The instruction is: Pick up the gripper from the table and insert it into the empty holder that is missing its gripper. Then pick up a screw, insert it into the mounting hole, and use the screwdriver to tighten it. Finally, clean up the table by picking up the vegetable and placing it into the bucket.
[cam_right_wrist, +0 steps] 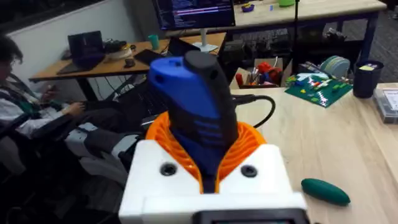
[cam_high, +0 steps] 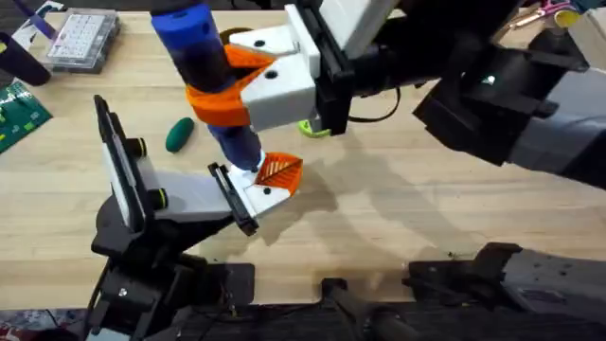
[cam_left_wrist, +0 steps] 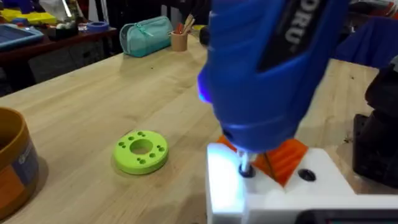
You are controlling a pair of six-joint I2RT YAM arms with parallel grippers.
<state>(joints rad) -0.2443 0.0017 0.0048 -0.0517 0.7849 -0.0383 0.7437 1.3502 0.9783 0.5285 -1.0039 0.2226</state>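
My right gripper reaches in from the right, shut on the blue screwdriver; its orange pads wrap the blue body. The screwdriver leans over the end of the left arm. Its thin bit stands in one of two holes of a white block with an orange ribbed pad, my left gripper. Any screw under the bit is hidden. The dark green vegetable lies on the table to the left, also the vegetable. The orange-brown bucket stands nearby.
A lime-green ring disc lies between the bucket and the white block. A clear parts box and a green circuit board sit at the far left. A teal pencil case is farther back.
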